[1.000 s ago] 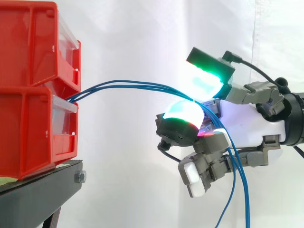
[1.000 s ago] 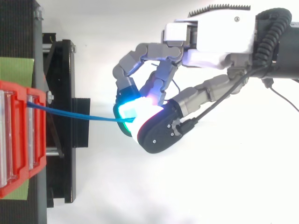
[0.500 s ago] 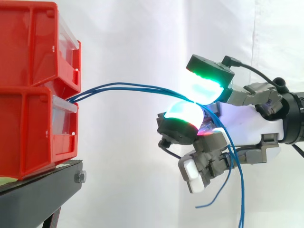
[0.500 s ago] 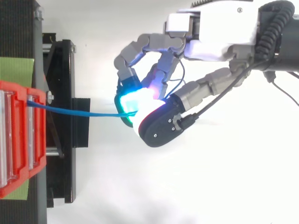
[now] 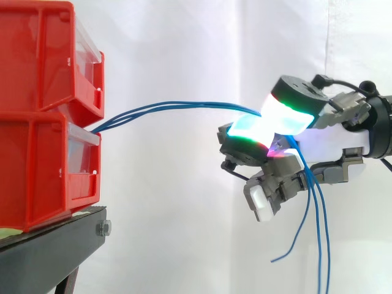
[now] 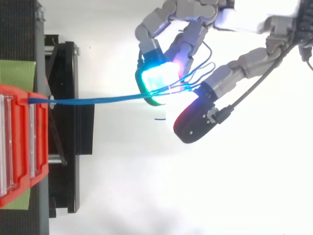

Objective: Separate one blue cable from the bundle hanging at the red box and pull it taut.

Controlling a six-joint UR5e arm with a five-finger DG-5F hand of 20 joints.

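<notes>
Blue cables (image 5: pixel 184 105) stretch sideways from red box (image 5: pixel 37 165) to fingers (image 5: pixel 245 130) pinching them, ends hanging down.

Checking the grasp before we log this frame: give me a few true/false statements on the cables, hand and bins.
1. The hand pinches the blue cables between its glowing pads. True.
2. A single strand runs from the red bins to the hand. False: several strands run there together.
3. The free ends hang below the hand. True.
4. The cables rest on the black stand. False: they span the air well above it.
</notes>
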